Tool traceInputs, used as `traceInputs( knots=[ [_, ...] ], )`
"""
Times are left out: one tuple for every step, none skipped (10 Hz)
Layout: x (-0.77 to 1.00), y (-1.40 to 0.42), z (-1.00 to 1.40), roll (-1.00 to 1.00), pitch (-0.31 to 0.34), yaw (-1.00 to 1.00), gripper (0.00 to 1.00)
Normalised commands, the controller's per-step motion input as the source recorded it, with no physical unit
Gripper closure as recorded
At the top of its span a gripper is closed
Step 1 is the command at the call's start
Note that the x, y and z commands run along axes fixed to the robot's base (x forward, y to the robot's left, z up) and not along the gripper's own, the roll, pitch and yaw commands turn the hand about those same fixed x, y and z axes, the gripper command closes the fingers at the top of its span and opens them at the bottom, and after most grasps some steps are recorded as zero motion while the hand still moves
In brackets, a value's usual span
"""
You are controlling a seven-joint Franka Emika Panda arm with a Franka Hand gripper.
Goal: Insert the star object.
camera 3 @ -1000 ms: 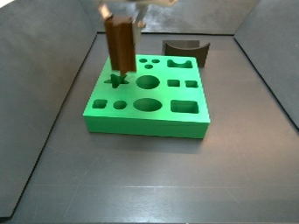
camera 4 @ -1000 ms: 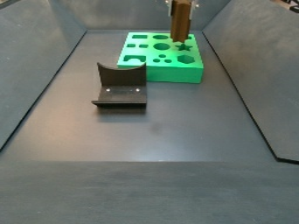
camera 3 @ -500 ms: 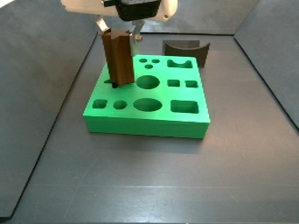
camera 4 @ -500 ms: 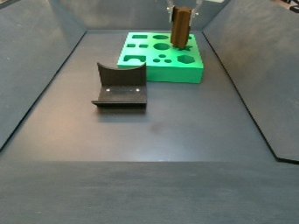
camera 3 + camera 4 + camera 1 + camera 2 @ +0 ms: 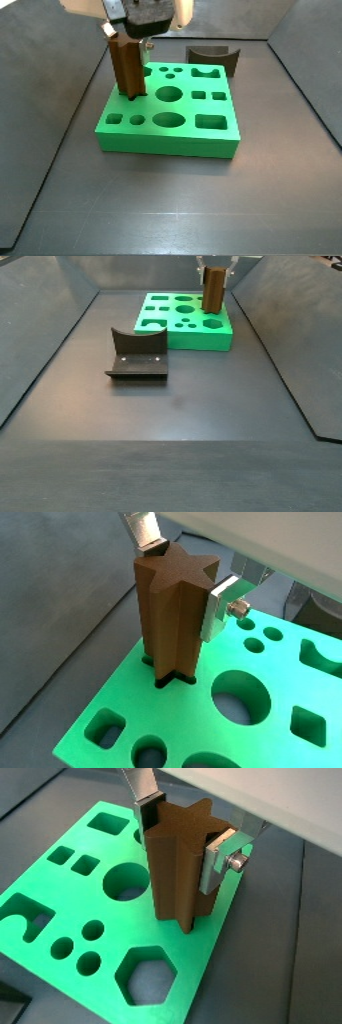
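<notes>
The star object (image 5: 171,622), a tall brown ridged peg, is held upright with its lower end at the top of the star-shaped hole at one edge of the green block (image 5: 120,702). It shows in the wrist view (image 5: 181,868) and in both side views (image 5: 127,68) (image 5: 213,291). My gripper (image 5: 185,580) is above the block, its silver fingers (image 5: 218,860) pressed on opposite sides of the peg's upper part. The gripper also shows in both side views (image 5: 130,38) (image 5: 214,268).
The green block (image 5: 167,140) (image 5: 201,344) has several other holes, round, square, hexagonal and curved. The dark fixture (image 5: 214,55) (image 5: 136,353) stands on the grey floor beside the block. Grey walls rise around the floor.
The gripper has come down with the star object. The peg's lower end has come down from just above the block to the top of the star-shaped hole.
</notes>
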Motion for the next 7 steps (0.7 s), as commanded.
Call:
traceInputs(
  knots=[
    [0.22,0.0,-0.12,0.05,0.064,0.0,1.0],
    [0.2,0.0,-0.15,0.0,0.026,0.0,1.0],
    [0.16,0.0,-0.14,-0.03,0.0,0.0,1.0],
    [0.0,0.0,-0.09,-0.12,0.0,0.0,1.0],
    [-0.05,0.0,-0.06,-0.17,-0.069,0.01,1.0],
    [-0.11,0.0,-0.03,-0.21,-0.099,0.04,1.0],
    [-0.07,0.0,0.0,-0.23,-0.104,0.06,1.0]
  ],
)
